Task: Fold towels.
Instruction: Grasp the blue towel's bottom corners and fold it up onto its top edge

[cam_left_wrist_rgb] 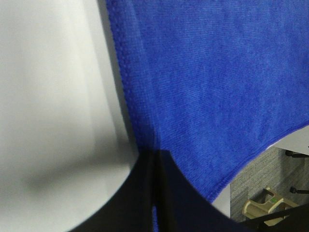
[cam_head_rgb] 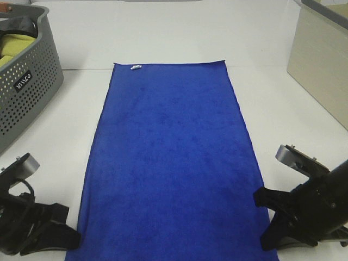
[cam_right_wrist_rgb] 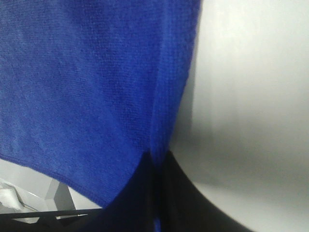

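Observation:
A blue towel [cam_head_rgb: 171, 163] lies flat and spread lengthwise on the white table [cam_head_rgb: 283, 109], with a small white tag [cam_head_rgb: 135, 67] at its far edge. My left gripper [cam_head_rgb: 69, 236] is shut on the towel's near left edge; in the left wrist view its jaws [cam_left_wrist_rgb: 155, 164] are pinched together on the blue cloth [cam_left_wrist_rgb: 207, 87]. My right gripper [cam_head_rgb: 265, 215] is shut on the towel's near right edge; in the right wrist view [cam_right_wrist_rgb: 157, 162] the closed jaws clamp the hem of the cloth [cam_right_wrist_rgb: 87, 82].
A grey perforated laundry basket [cam_head_rgb: 24, 87] with yellow-green and dark cloth inside stands at the back left. A beige box or cabinet [cam_head_rgb: 321, 65] stands at the back right. The table's near edge runs just below both grippers.

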